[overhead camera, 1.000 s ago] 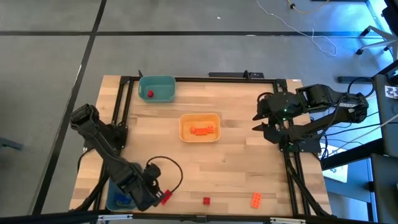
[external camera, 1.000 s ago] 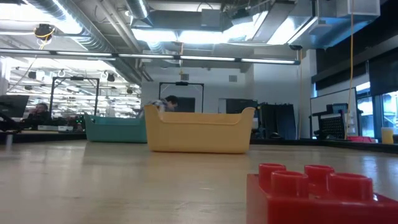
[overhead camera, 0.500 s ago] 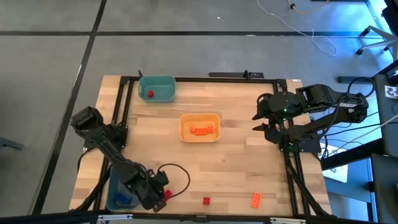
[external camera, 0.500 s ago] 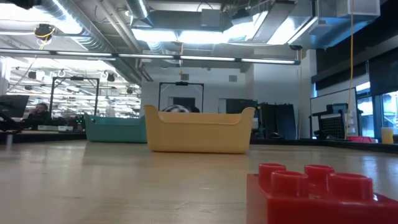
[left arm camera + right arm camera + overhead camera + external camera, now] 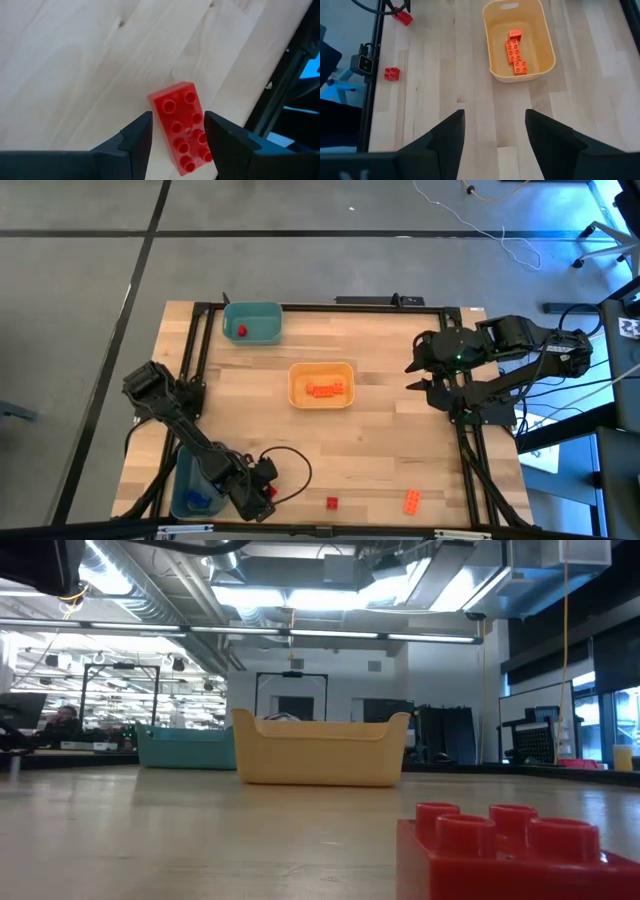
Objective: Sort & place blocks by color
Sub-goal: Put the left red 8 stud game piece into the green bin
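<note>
Lower now toward the table's near edge, the left gripper [image 5: 175, 142] hangs with fingers apart astride a glossy, studded oblong red block [image 5: 182, 127] on pale wood, seemingly not touching it. Right gripper [image 5: 495, 137] waits, spread, at the right edge.

The pictures are bright and even. In the low view, long white ceiling lamps [image 5: 300, 595] glow hard at the top of the frame — they wash out to plain white. The big red studded plastic brick [image 5: 515, 855] at the lower right is soft and fuzzy, too close to be sharp. In the overhead view a blue glow [image 5: 560, 210] spills across the grey floor at the upper right. The pale wooden table top [image 5: 380, 430] is evenly lit — shadows there are faint.
</note>
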`<state>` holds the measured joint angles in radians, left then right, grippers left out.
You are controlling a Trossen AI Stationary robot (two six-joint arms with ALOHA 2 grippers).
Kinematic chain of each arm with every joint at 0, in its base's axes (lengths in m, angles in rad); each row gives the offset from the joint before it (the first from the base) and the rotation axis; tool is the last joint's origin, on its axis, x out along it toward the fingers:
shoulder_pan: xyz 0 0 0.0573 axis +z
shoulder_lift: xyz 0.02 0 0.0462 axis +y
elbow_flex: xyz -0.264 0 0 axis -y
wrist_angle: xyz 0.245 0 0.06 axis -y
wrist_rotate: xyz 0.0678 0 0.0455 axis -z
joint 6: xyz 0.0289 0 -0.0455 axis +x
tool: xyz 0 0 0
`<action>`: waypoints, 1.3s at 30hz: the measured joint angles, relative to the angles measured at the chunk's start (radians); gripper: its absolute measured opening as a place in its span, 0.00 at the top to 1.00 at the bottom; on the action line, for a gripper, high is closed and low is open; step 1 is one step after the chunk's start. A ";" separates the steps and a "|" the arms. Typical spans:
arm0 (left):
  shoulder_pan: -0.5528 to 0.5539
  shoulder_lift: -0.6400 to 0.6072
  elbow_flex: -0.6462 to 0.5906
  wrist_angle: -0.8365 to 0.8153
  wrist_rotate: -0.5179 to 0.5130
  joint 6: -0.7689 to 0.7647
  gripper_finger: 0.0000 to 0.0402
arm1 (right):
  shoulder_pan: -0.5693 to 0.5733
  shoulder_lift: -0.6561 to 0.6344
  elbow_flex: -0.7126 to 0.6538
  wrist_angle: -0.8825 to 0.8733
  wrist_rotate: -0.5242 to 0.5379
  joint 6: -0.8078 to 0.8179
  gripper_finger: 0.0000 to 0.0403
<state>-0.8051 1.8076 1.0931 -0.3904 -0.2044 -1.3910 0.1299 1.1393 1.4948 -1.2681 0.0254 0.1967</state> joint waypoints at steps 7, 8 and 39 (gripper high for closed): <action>0.000 0.000 0.000 0.032 0.012 -0.061 0.57 | 0.000 0.000 0.000 0.001 0.000 -0.006 0.48; 0.000 0.000 0.000 0.031 0.012 -0.069 0.57 | 0.000 0.000 0.000 0.001 0.000 -0.008 0.48; 0.015 0.086 -0.002 0.217 -0.050 -0.099 0.57 | 0.000 0.000 0.000 0.001 0.001 -0.023 0.48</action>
<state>-0.7906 1.8935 1.0912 -0.1735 -0.2539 -1.4902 0.1297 1.1393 1.4944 -1.2671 0.0261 0.1738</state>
